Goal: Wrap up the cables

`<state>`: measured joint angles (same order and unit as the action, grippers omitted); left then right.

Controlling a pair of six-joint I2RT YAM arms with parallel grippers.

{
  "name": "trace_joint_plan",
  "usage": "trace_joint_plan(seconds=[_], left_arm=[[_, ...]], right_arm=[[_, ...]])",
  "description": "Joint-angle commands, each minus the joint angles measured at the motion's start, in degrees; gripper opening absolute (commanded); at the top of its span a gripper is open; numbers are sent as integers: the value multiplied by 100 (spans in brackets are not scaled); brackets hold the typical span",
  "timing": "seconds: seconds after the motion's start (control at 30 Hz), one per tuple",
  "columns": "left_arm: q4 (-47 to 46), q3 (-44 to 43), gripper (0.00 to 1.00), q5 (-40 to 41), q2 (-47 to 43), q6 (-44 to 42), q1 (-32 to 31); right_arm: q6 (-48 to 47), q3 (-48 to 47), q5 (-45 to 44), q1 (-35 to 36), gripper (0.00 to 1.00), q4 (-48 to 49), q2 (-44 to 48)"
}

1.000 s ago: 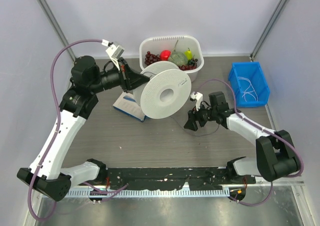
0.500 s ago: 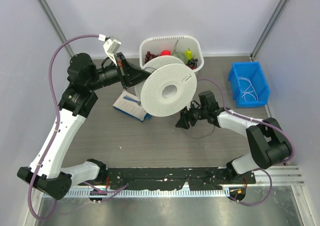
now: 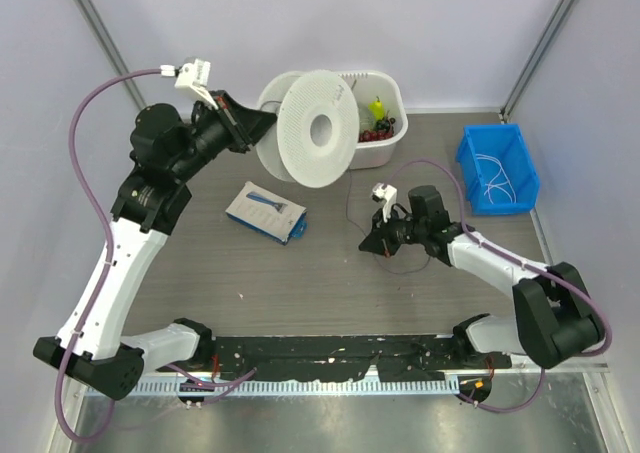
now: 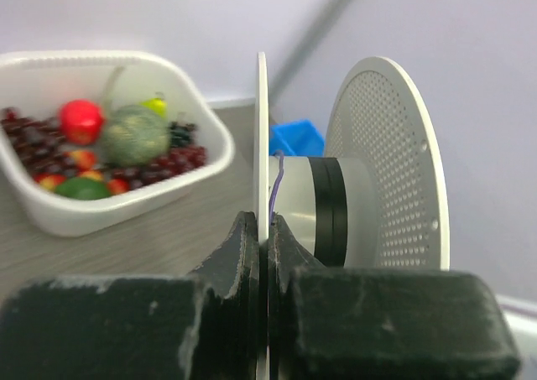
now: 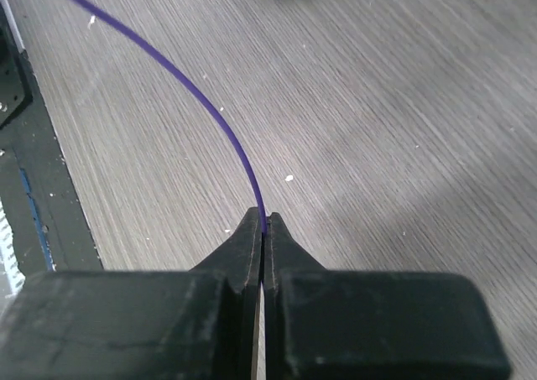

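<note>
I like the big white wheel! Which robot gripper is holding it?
The left gripper, the raised one, is clamped on one thin flange of the white spool. The right gripper, low over the table, pinches only a thin purple cable.

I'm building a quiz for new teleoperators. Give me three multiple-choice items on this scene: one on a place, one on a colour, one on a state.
1. Where is the spool? A flat on the table; B held up near the basket; C out of view.
2. What colour is the cable in the right gripper? A green; B orange; C purple.
3. How is the left gripper? A open wide; B shut on the spool's flange; C shut on nothing.
1 B: the top view shows it raised on edge by the basket. 2 C: the right wrist view shows a purple strand pinched. 3 B: the left wrist view shows it clamped on the flange.
</note>
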<state>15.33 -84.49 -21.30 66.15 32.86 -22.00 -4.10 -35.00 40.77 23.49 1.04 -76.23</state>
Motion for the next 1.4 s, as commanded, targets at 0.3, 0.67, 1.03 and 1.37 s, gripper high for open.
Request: trace_joint_plan(seconds=[0.3,0.67,1.03,1.37], left_arm=[[725,-525,0,4818,-32,467,46],[998,-279,0,4706,205,247,38],[972,55,0,3485,337,572,38],[1103,617,0,2816,311,239,-287]], right_arm=[[-2164,-1227,-685,409,1,-3239,1346],[-2974,-3019,-1625,2476,1,-4955,1875],[-3220,-4303,-1774,3390,1,-4850,1137],[-3554,-5375,-2108,3575,1,-4824,618]])
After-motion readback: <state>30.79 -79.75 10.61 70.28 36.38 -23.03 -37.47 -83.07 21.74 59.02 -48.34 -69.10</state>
